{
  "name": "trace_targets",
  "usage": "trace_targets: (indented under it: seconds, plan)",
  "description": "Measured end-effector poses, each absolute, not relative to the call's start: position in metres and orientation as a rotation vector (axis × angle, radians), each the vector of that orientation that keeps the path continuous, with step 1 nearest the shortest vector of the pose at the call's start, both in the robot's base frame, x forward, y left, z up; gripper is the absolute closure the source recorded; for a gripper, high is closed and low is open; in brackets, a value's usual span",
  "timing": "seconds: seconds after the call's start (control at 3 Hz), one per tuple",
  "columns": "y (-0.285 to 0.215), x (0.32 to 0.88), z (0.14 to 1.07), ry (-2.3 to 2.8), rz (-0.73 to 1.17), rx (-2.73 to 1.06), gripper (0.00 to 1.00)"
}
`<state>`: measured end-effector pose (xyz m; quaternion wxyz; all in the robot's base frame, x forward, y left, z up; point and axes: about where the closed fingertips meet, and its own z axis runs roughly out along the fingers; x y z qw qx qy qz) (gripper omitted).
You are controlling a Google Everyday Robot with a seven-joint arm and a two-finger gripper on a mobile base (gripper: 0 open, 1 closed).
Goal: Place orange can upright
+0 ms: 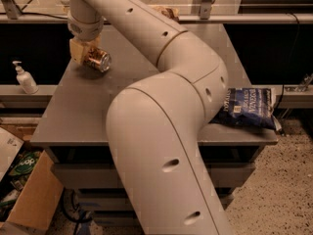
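The big pale robot arm fills the middle of the frame. It bends up from the bottom and reaches to the upper left. At its end, in the upper left of the frame, is the pincer. It points down at the far left corner of the desk.

The pincer is closed on the orange can. Its yellow fingers sit tight against the can's left side. The can is not standing up. It lies tipped over, and its shiny silver end faces the lower right. The orange-brown body runs back in between the fingers, so part of it is hidden. The can is right at the desk top. I cannot tell if it touches the desk or is lifted a little.

The desk is gray and flat, with drawers under it. On its right edge lies a blue chip bag. It lies flat, and the arm covers its left end. It is well apart from the can. At the far edge of the desk, in the top middle of the frame, a bit of a brown bag peeks out from behind the arm.

To the left of the desk, on a low ledge, stands a small white pump bottle. In the lower left corner is a brown cardboard box on the floor.
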<state>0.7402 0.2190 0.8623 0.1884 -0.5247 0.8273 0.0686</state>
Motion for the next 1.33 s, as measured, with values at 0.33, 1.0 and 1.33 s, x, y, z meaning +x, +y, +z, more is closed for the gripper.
trace_targets:
  seconds: [0.33,1.0,1.33]
  plan:
    - [0.199,0.74,0.895,2.233,0.289,-1.373,1.0]
    - [0.163,0.726,0.912,2.018,0.584,-1.183,1.0]
    - [0.151,0.729,0.915,1.861,0.75,-1.062,1.0]
